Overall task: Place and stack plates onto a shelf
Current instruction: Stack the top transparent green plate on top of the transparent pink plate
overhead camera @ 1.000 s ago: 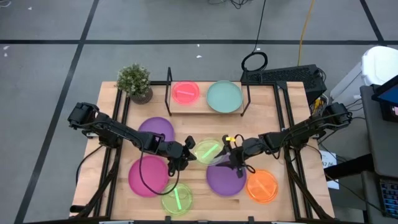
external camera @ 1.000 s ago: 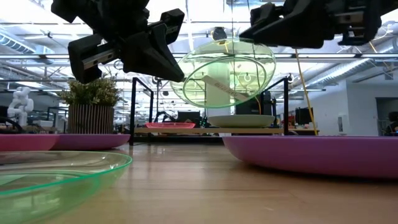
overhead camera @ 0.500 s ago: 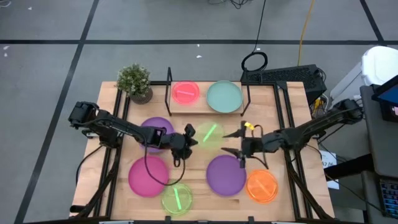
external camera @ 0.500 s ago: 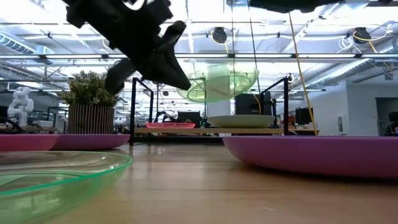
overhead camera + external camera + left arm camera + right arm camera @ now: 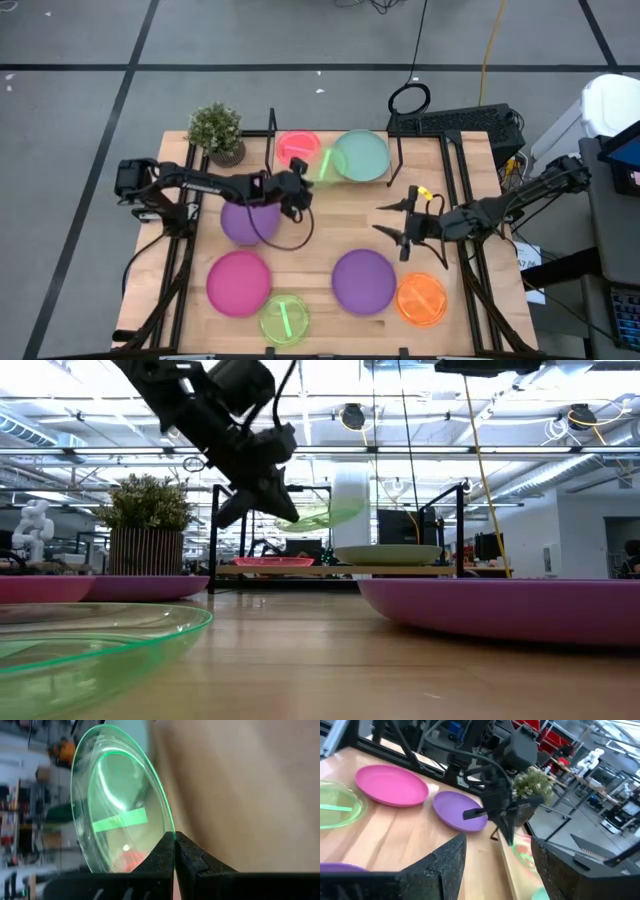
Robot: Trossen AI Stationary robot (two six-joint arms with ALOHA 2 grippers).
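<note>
Left gripper (image 5: 300, 186) pinches the lime-green plate (image 5: 325, 165) by its rim, tilted in the air over the shelf (image 5: 330, 178) between its red-pink plate (image 5: 296, 146) and teal plate (image 5: 362, 155); right gripper (image 5: 398, 221) spread wide, empty, near the shelf.

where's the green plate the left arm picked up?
High view: green plate is pinched in the left hand, raised over the shelf between the red plate and teal plate.

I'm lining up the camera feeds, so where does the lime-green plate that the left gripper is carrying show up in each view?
High view: lime-green plate above the shelf, between its pink and teal plates.
Low view: upper centre, held by the left gripper.
Left wrist view: fills the left half.
Right wrist view: lower right of centre, just below the left gripper.
Shared landmark: potted plant.
</note>
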